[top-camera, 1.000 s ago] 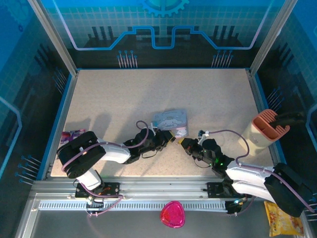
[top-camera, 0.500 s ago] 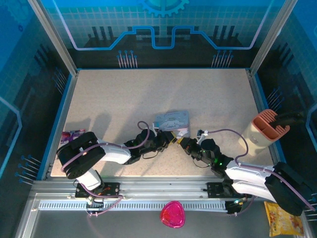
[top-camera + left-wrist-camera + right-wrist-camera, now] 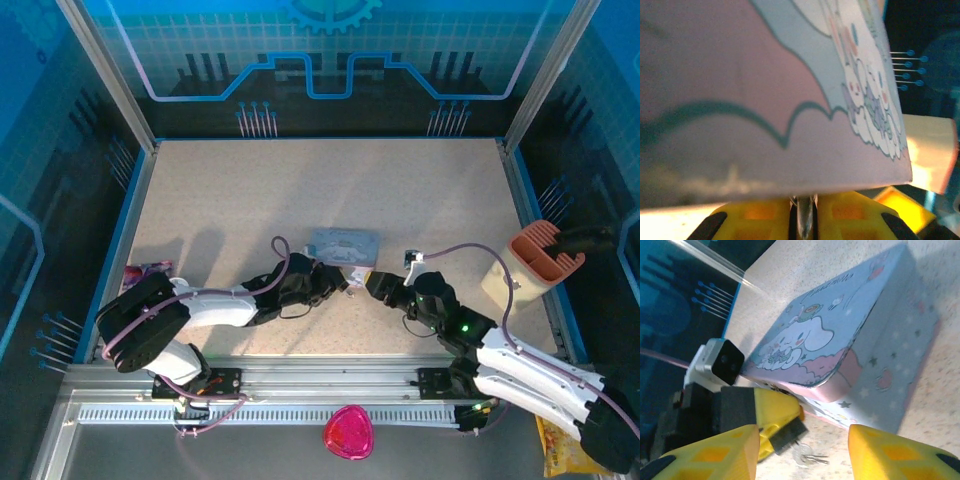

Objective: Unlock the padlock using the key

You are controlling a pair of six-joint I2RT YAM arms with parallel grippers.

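Toward the near edge of the table [image 3: 250, 190], about midway between its left and right edges, the pale blue tin [image 3: 343, 243] is shown lying flat, its cartoon-printed lid uppermost. The two arms are brought in low from either side, and their grippers meet just beside the tin's near long side.

Left gripper [image 3: 337, 281]: the yellow fingers [image 3: 755, 215] are drawn almost together, and in the left wrist view a thin silvery strip of metal is pinched between them, directly under the tin's edge. In the right wrist view a small dark squarish block, taken as the padlock [image 3: 790, 433], is seen projecting from that gripper's fingertips, close against the tin's side wall.

The key [image 3: 809, 457] is seen as a slim grey piece with a small ring-like head, immediately below the padlock body. Whether it is seated in the lock or lies on the table cannot be told.

Right gripper [image 3: 372, 284]: the jaws are parted wide with nothing held between them, and the padlock and key are framed in the gap ahead.

A beige cup [image 3: 532, 262] with an orange insert is placed at the right edge, and a small purple packet [image 3: 147, 271] at the left edge. A pink object [image 3: 347, 432] and a yellow packet [image 3: 572, 442] are seen off the table, beyond its near edge.
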